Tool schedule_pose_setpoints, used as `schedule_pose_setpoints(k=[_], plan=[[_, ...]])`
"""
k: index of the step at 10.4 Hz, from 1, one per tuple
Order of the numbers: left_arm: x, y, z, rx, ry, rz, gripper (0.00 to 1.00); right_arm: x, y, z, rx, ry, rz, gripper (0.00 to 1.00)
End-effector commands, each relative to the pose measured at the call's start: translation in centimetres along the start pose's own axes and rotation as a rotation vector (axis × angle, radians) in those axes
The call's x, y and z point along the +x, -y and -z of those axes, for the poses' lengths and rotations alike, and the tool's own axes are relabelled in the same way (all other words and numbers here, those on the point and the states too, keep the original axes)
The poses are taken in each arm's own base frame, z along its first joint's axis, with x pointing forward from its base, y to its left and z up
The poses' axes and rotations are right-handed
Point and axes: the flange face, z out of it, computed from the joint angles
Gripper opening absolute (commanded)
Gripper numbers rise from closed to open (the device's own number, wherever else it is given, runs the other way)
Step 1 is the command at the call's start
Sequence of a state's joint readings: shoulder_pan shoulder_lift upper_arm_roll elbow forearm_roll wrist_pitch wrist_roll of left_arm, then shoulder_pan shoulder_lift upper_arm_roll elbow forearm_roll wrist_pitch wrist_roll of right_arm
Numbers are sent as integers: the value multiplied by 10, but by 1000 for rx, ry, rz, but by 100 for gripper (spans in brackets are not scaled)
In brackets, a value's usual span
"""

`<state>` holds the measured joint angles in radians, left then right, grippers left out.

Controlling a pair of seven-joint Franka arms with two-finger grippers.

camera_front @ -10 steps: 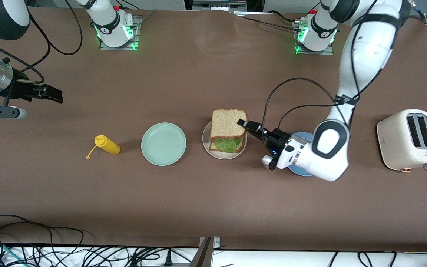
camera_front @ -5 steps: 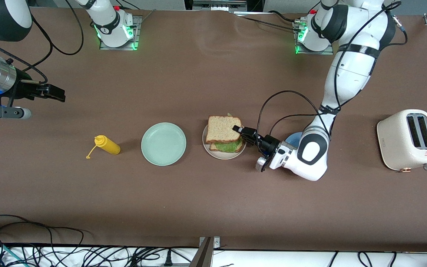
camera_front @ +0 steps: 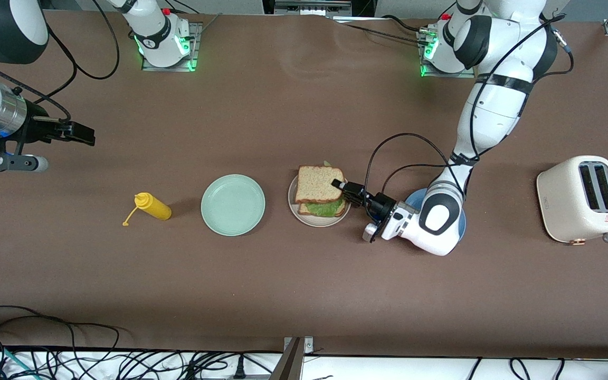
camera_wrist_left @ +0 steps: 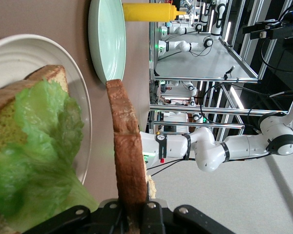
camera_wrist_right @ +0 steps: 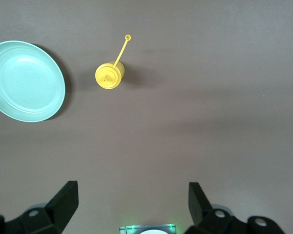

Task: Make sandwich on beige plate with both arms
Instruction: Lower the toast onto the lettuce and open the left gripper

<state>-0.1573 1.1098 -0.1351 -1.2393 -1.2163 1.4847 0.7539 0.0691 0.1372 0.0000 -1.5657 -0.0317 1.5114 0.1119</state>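
The beige plate [camera_front: 312,220] sits mid-table with a bread slice and a green lettuce leaf [camera_front: 324,208] on it. My left gripper [camera_front: 342,187] is shut on the edge of a second brown bread slice [camera_front: 319,184] and holds it over the lettuce, low above it. In the left wrist view the held slice [camera_wrist_left: 126,146] stands apart from the lettuce [camera_wrist_left: 34,161] and the plate [camera_wrist_left: 19,51]. My right gripper [camera_front: 83,135] is open and empty, raised over the table at the right arm's end, and waits.
A mint green plate [camera_front: 233,204] lies beside the beige plate toward the right arm's end, then a yellow squeeze bottle [camera_front: 153,206] standing upright. A blue plate [camera_front: 414,199] lies under my left wrist. A cream toaster [camera_front: 581,198] stands at the left arm's end.
My left gripper has lowered the held bread slice from a raised, tilted pose down over the lettuce on the beige plate. The left arm folded down. The right arm barely moved.
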Motion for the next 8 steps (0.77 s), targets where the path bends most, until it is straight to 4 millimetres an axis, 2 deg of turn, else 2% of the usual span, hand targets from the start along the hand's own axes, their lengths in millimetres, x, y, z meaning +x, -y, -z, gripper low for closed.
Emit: schedule_pose_setpoints(k=[1,5,7,8], plan=[[0,-2,5,-45,-22,-16,0,0,2,4,11,11,5,100],[-2,11,-5,-83,-39,-2,0,2,3,1,8,15,5,100],[-4,14,1,-67,-35,3,0,2,2,1,10,18,8,100],[-6,17,-3,-43,-7,7,0,2,4,1,8,18,10,100]])
